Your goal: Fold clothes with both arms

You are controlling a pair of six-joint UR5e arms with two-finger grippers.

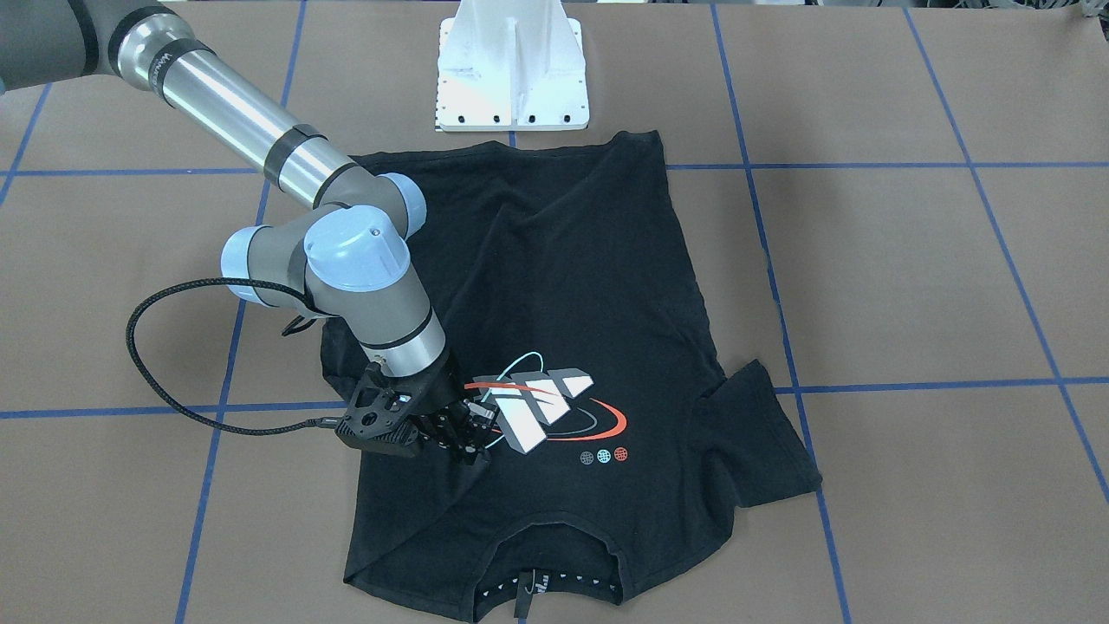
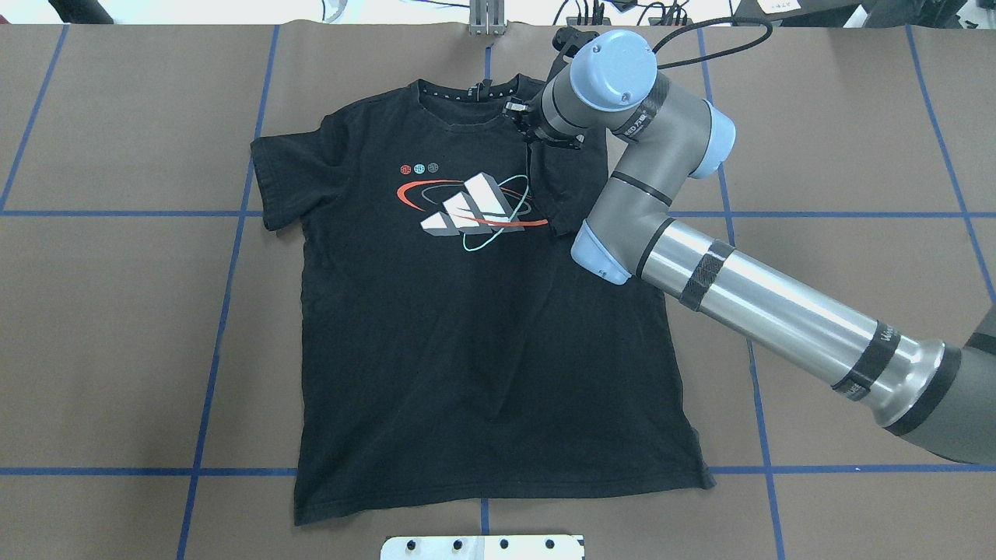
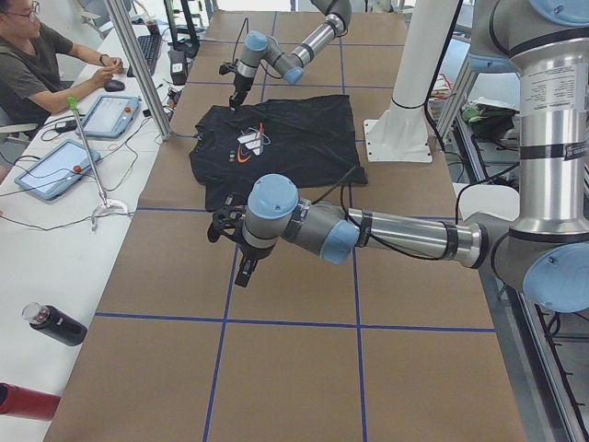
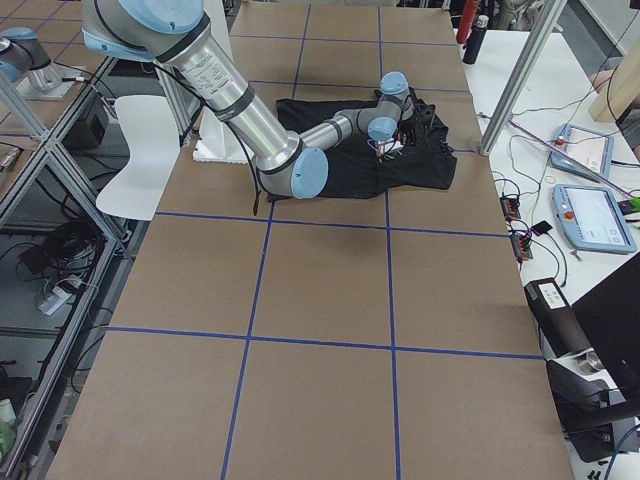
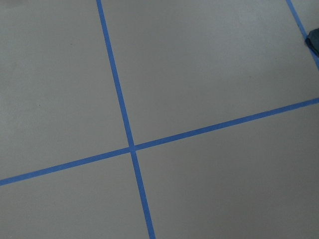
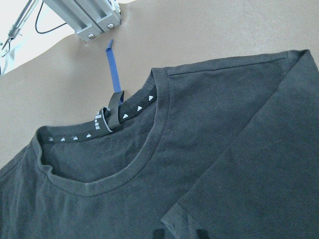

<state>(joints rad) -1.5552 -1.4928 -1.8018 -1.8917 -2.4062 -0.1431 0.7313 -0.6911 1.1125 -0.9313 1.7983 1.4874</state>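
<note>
Overhead and front cameras face each other steeply across the black short-sleeved T-shirt (image 2: 482, 327); side cameras flank it; wrist cameras look closely.

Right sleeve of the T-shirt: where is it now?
Folded inward over the T-shirt chest, beside the logo, under the right gripper in the overhead view.

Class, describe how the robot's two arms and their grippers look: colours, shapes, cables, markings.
Both arms are silver metal tubes joined by grey joints with light-blue round caps and black bands. The right arm carries a black angular right gripper fed by a braided black cable. The left arm looks alike.
</note>
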